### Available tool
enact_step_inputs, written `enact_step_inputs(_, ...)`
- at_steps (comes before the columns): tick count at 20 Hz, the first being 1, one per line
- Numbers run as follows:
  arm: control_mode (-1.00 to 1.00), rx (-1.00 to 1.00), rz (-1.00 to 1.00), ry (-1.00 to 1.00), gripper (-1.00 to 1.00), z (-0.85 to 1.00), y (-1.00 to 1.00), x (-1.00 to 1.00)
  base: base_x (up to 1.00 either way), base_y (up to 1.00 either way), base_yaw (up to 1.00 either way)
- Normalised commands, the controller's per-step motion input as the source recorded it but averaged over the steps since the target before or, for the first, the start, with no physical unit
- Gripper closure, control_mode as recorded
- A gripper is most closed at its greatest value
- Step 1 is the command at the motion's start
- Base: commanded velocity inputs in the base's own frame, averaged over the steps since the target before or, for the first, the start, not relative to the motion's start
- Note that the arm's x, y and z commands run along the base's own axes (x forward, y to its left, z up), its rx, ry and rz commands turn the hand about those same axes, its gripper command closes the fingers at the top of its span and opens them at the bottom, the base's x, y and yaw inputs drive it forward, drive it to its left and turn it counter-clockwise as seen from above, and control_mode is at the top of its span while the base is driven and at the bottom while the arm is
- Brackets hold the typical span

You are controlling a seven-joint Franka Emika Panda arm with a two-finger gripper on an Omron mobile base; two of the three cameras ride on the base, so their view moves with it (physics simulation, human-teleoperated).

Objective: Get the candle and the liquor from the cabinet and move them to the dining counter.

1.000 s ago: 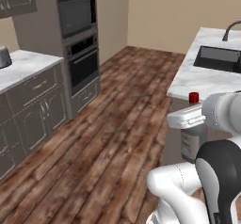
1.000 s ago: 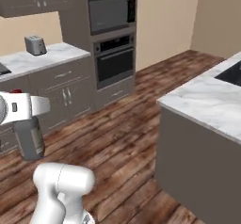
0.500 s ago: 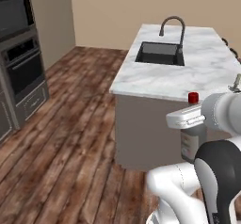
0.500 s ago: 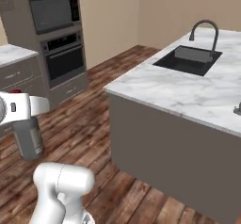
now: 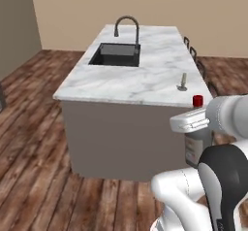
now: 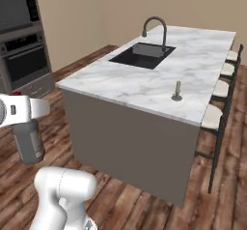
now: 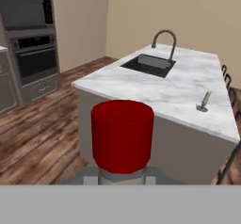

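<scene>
White marble veined with grey forms the long rectangular top of the dining counter [image 5: 131, 79], which is carried on a plain grey-brown block set on dark wood plank flooring [image 5: 34, 176]. A black rectangular sink [image 5: 116, 55] is sunk into the far part of the top, and a dark gooseneck tap [image 5: 127, 26] is arched over its far edge. Nothing can be made out inside the sink. Near the counter's right edge a candle [image 5: 182, 82] is seen standing, a short pale taper in a small grey metal holder with a round base. Cream-cushioned stools [image 6: 219, 96] on thin dark frames are lined along that side.

The liquor [image 5: 197, 140], a small grey-brown glass bottle with rounded shoulders and a glossy red cylindrical cap, is held upright in the gripper [image 5: 191, 123], whose jaws are closed narrowly on its neck just under the cap. It is carried in the air before the counter's near end, apart from the marble. Built-in dark ovens [image 6: 21, 45] are set in the left wall.
</scene>
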Motion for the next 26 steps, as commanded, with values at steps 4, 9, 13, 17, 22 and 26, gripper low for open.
enact_step_inputs(4,1.00,0.00,0.00,0.00,1.00,0.00,0.00,0.00,0.05,-1.00,-0.16)
enact_step_inputs(9,1.00,0.00,0.00,0.00,1.00,0.00,0.00,0.00,0.20,-1.00,-0.10)
enact_step_inputs(13,1.00,0.00,0.00,0.00,1.00,0.00,0.00,0.00,0.37,-1.00,-0.08)
enact_step_inputs(17,1.00,0.00,0.00,0.00,1.00,0.00,0.00,0.00,0.37,-1.00,-0.03)
enact_step_inputs(22,1.00,0.00,0.00,0.00,1.00,0.00,0.00,0.00,0.50,-1.00,0.00)
enact_step_inputs(26,1.00,0.00,0.00,0.00,1.00,0.00,0.00,0.00,0.62,-1.00,0.00)
